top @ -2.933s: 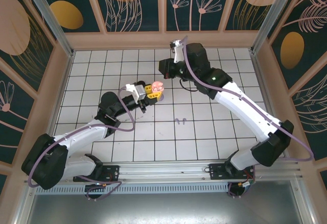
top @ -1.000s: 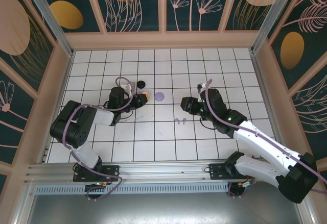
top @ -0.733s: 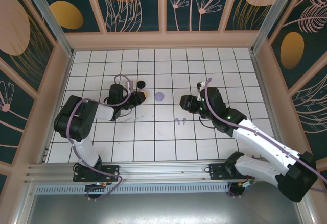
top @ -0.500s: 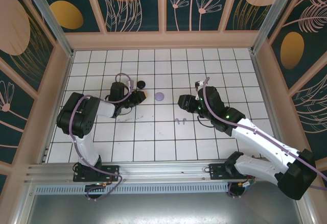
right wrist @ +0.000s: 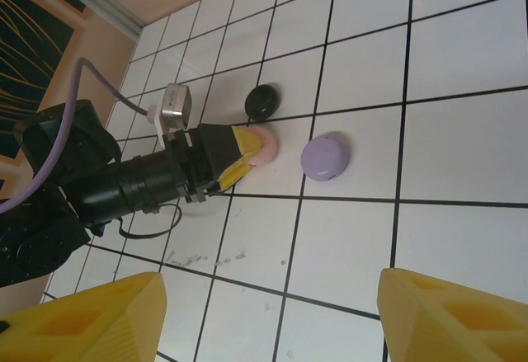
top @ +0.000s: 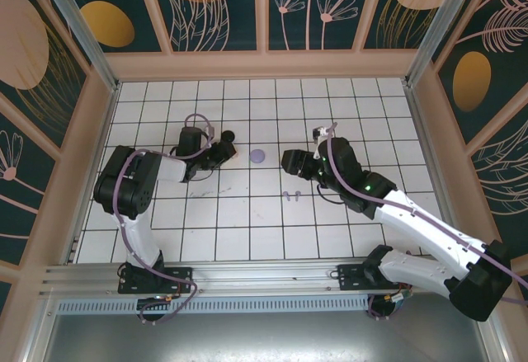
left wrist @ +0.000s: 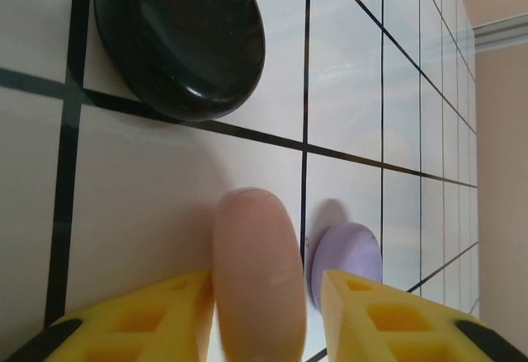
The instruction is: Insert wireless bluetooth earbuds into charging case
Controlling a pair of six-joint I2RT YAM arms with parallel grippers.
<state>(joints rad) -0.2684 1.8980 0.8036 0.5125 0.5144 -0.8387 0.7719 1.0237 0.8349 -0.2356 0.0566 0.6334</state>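
Left hand (left wrist: 264, 286): low on the desk (left wrist: 148, 197), yellow fingers (left wrist: 140, 317) either side of a closed pink case (left wrist: 254, 246) lying nearly flat. One finger is against it and the other shows a thin gap, so the jaws are loose, not clamped. Black case (left wrist: 180, 36) lies close ahead of the fingertips, apart from the pink one. Lavender case (left wrist: 351, 255) sits just past the pink case, not touching. Both are shut, and nothing blocks the hand.

Right hand (right wrist: 272, 312): jaws spread wide, empty, hovering and aimed at the lavender case and the left hand.

Earbuds (top: 288, 194): lavender pair loose on the desk, near the right hand on its base side, well apart from the left hand.

Versus a second ago, the right hand has edged closer to the lavender case. Cases and earbuds are where they were. About three seconds back, the pink case was up in the air.

The left wrist view gives the finger gap, the top view gives the earbuds, and the right wrist view shows the three cases' spacing.
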